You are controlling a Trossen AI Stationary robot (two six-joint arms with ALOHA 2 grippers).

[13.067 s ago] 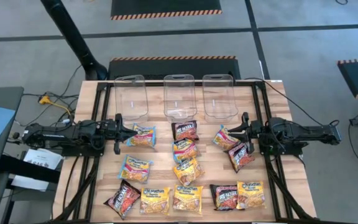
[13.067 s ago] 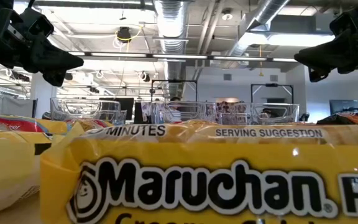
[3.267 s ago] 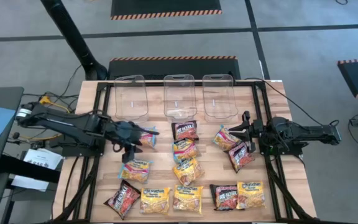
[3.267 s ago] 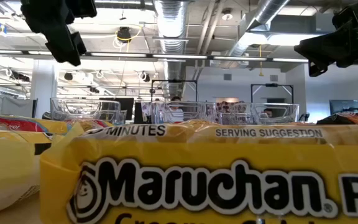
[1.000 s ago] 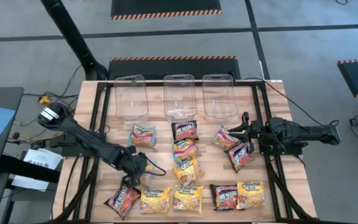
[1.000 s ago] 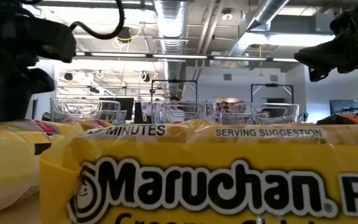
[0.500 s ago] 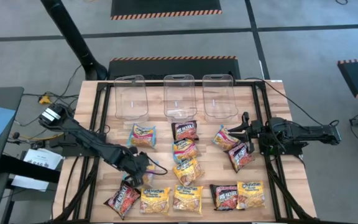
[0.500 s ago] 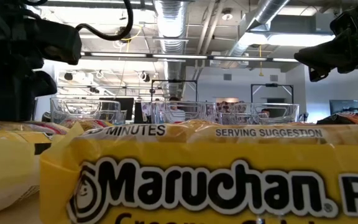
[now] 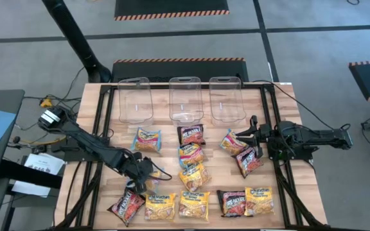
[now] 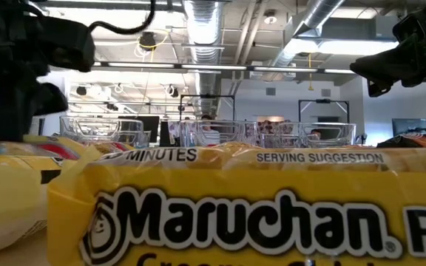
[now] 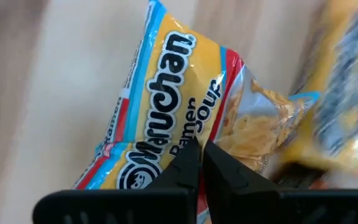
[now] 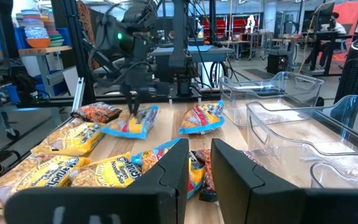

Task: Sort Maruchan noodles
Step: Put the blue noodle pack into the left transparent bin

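Note:
Maruchan noodle packets in yellow-orange, black-red and light blue-pink lie scattered on the wooden table [image 9: 101, 192]. My left gripper [image 9: 148, 178] is over the near left part of the table, shut on a light blue-pink packet [image 11: 166, 93]. The right wrist view shows that packet [image 12: 131, 121] slanting below the left fingers. My right gripper [image 9: 252, 135] waits level at the table's right side, its fingers [image 12: 173, 168] apart with nothing between them. My left gripper pinches the light blue-pink packet between its two fingertips [image 11: 188, 158], on the printed face beside the logo [image 11: 166, 146]. The fingers come steeply from above. The packet is tilted, its held part raised [image 12: 137, 113] and its other end [image 12: 112, 129] low by the table top.
Three clear bins [image 9: 135, 99], [image 9: 185, 99], [image 9: 227, 99] stand in a row along the far edge. Black-red packets [image 9: 191, 134], [image 9: 126, 205] and yellow ones [image 9: 161, 206], [image 9: 194, 176] lie close around the left gripper. A black frame [image 9: 108, 115] borders the table.
My left gripper has come down and shut on the light blue-pink packet, tipping that packet's held part up off the table. The right arm has kept still.

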